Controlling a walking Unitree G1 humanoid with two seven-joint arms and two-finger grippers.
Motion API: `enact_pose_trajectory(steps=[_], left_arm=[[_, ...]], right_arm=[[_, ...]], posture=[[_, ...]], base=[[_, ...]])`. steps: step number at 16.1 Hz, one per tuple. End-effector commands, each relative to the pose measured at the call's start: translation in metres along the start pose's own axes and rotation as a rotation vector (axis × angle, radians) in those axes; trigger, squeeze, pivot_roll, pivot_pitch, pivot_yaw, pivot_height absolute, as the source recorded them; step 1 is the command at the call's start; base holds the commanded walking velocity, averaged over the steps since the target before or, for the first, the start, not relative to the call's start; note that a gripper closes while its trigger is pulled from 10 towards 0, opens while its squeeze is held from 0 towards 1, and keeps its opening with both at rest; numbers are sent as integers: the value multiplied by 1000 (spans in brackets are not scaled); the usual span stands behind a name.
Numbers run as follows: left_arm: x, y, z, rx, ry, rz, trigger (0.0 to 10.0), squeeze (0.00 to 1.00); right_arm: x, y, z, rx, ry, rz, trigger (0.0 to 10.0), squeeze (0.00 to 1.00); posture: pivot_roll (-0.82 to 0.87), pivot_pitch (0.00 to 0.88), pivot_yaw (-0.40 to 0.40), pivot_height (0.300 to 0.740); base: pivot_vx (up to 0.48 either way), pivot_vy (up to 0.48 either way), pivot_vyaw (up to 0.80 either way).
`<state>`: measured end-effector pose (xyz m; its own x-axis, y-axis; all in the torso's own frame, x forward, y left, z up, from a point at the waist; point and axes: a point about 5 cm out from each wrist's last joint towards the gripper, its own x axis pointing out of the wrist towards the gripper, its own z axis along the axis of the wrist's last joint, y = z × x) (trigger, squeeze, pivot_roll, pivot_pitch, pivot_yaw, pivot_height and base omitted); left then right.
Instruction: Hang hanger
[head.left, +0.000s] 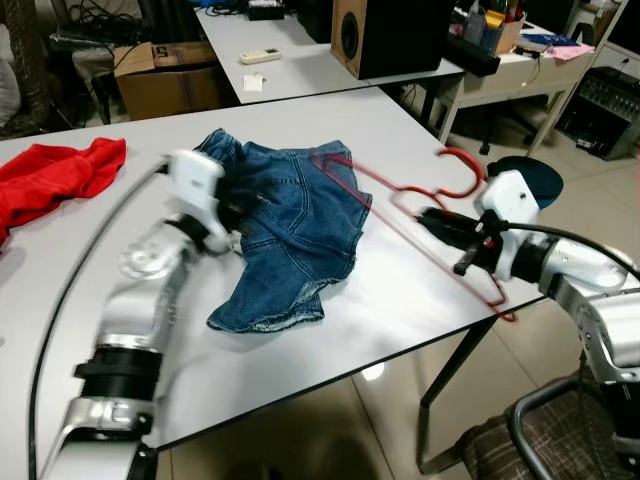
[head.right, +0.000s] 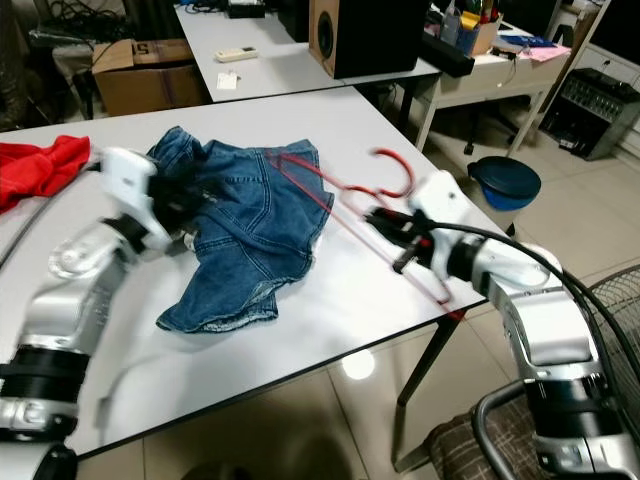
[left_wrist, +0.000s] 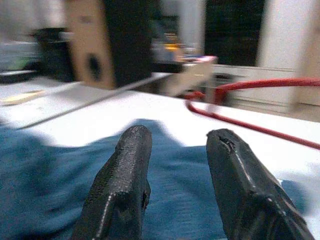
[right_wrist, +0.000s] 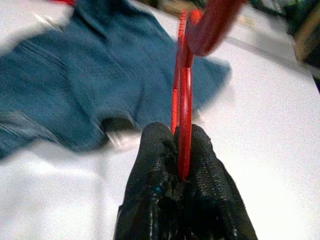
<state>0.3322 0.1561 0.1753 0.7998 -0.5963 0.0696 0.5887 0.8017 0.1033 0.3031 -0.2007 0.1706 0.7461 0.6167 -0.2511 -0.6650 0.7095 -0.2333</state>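
Note:
A red hanger (head.left: 468, 165) is held slanted above the right part of the white table (head.left: 400, 320). Its hook points to the far side and its left end hovers above a crumpled pair of blue denim shorts (head.left: 300, 240). My right gripper (head.left: 428, 216) is shut on the hanger's wire (right_wrist: 185, 100) near the neck. Beyond the fingertips (right_wrist: 155, 145) the wire runs out over the denim. At the shorts' upper left part my left gripper (head.left: 262, 195) is open, its fingers (left_wrist: 125, 165) hovering just above the blue fabric (left_wrist: 50, 190). A stretch of the hanger (left_wrist: 240, 85) shows past them.
A red cloth (head.left: 55, 175) lies at the table's far left. Behind stand a second table with a remote (head.left: 260, 56) and a speaker (head.left: 385, 35), plus a cardboard box (head.left: 170, 75). A blue bin (head.left: 535, 178) sits on the floor right; a chair (head.left: 540, 430) is at lower right.

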Motion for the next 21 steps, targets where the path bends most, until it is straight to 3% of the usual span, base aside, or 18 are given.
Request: enact_pose_trajectory(steps=[1,2,5,8,13,17,21], left_arm=[[3,-18,-4,-7,43,-160,10000,0],[4,-29,-10,10,87,-254,10000,0],[-3,-39,-25,62,189,-368,10000,0],[-20,-27,-40,144,344,-353,10000,0],[-46,-7,-52,231,488,-358,10000,0],[-47,5,-54,276,522,-273,10000,0],[-22,-12,-52,220,423,-257,10000,0]], right_arm=[[7,-12,-6,-10,4,-86,10000,0],[14,-16,-13,2,15,-123,10000,0],[29,-13,-23,21,15,-113,10000,0],[41,-2,-30,-26,21,-12,10000,0],[48,13,-36,-171,100,187,10000,0],[44,26,-35,-234,136,362,10000,0],[29,40,-12,-221,46,423,10000,0]], posture=[[-34,0,46,740],[-32,0,46,740],[-22,0,44,740],[-7,0,34,740],[7,0,25,740],[13,0,22,740],[-5,0,32,740]], base=[[0,0,0],[0,0,0],[0,0,0],[0,0,0],[0,0,0],[0,0,0],[0,0,0]])
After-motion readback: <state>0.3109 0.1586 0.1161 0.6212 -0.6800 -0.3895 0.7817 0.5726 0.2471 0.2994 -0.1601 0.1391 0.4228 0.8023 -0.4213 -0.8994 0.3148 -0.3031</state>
